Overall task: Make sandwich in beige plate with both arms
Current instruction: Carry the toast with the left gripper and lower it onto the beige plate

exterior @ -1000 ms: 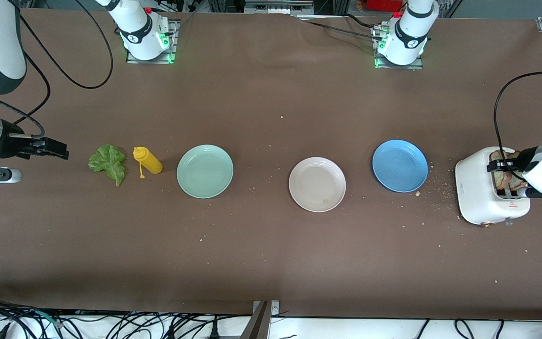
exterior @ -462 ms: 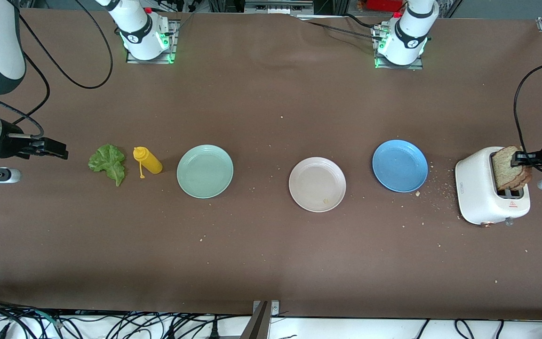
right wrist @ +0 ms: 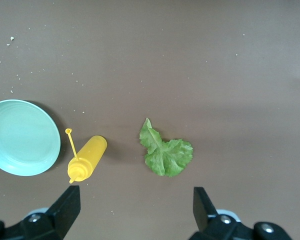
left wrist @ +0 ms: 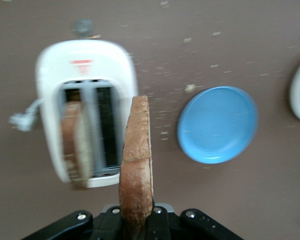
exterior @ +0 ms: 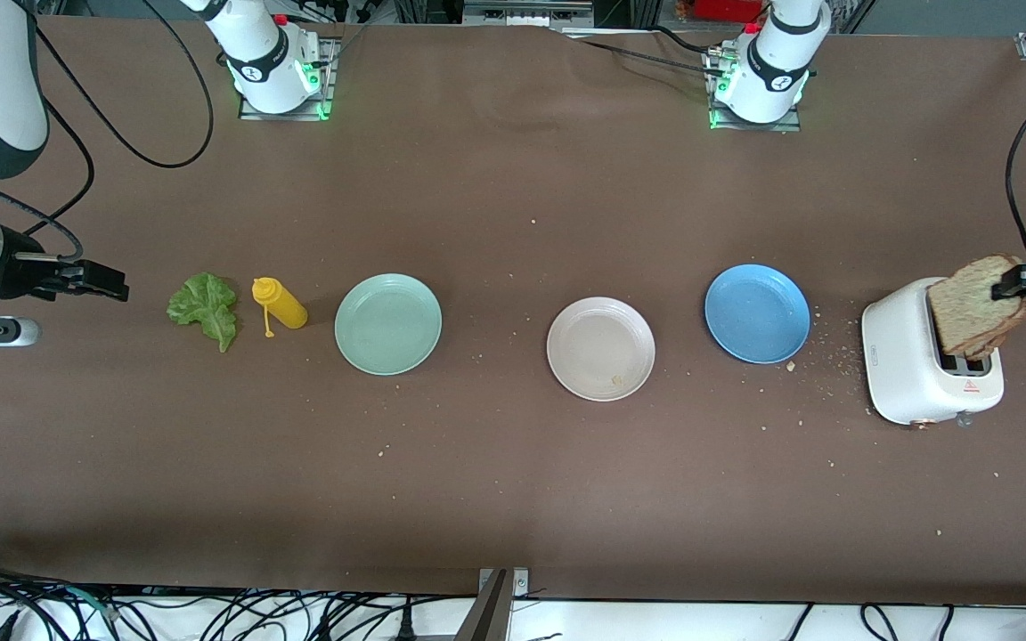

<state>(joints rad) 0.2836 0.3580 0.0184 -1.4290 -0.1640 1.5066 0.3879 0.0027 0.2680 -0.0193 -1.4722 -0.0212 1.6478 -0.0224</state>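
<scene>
Your left gripper [left wrist: 137,220] has just pulled a bread slice [exterior: 976,304] clear of the toaster [exterior: 909,374], clenched on its crust, so carry it to the empty beige plate [exterior: 600,348] while the right gripper [right wrist: 135,205] waits, spread wide, over the lettuce [exterior: 204,307].

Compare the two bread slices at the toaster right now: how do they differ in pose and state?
The held slice is clamped in the shut left gripper, lifted clear above the white toaster; the second slice sits in a toaster slot, ungripped. The held slice shows whole and hangs tilted in the front view; the second slice stands well up out of its slot. Both are brown toasted bread with darker crusts. The right gripper waits open over the table near the lettuce leaf.
</scene>
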